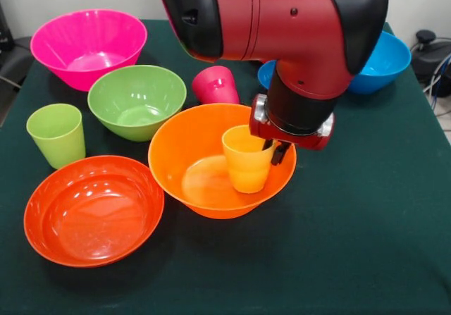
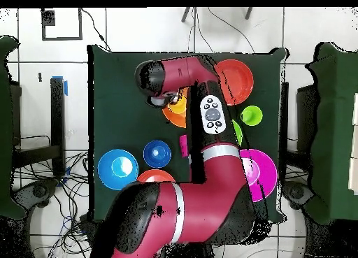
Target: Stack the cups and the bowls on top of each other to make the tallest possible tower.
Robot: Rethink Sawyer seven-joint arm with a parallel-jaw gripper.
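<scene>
My gripper (image 1: 274, 149) reaches down into the big orange bowl (image 1: 204, 181) at the table's middle. Its two dark fingers sit close together astride the right rim of the yellow-orange cup (image 1: 245, 161), shut on its wall. The cup is upright inside that bowl. Behind it a red-pink cup (image 1: 214, 85) lies tilted beside the green bowl (image 1: 137, 101). The lime green cup (image 1: 56, 133) stands alone at the left. No tower stands anywhere.
A big pink bowl (image 1: 86, 44) is at the back left and a shallow red-orange bowl (image 1: 93, 211) at the front left. The light blue bowl (image 1: 382, 63) and small dark blue bowl (image 1: 266, 72) sit behind the arm. The overhead view shows another red-orange bowl (image 2: 155, 176).
</scene>
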